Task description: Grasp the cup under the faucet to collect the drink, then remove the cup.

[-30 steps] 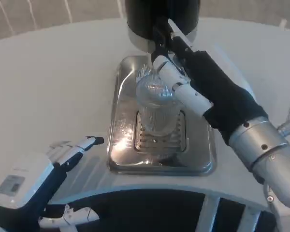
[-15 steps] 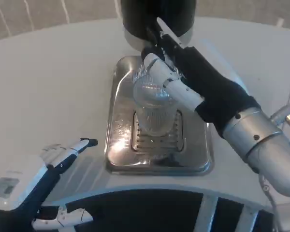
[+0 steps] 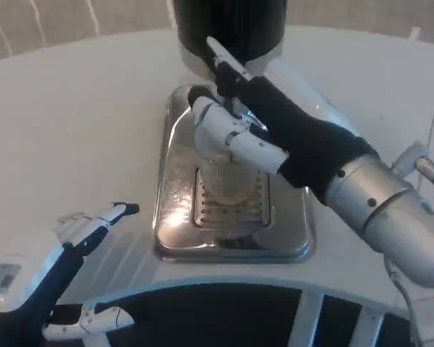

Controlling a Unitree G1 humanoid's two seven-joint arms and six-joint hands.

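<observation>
Cup [image 3: 228, 181], clear and ribbed, stands just above the middle of the frame on the slotted grate [image 3: 228, 206] of a shiny metal drip tray [image 3: 175, 181]. The right hand [image 3: 264, 119] comes in from the lower right and covers the cup's upper half, its white and black fingers [image 3: 231, 137] spread open above the glass, so the rim is hidden and only the lower body shows beneath them. That hand is not grasping the cup. A pale yellowish tint shows low in the cup; I cannot say how much drink is inside.

Directly behind the hand, at the top centre of the frame, rises the dark round dispenser [image 3: 228, 29]; its faucet is hidden by the hand. The tray holds the grate in its middle, with bright reflections on its left side.

At the lower left of the frame the left hand [image 3: 79, 231] hangs off the near edge of the white table [image 3: 72, 123], well apart from the tray, fingers stretched out and holding nothing.
</observation>
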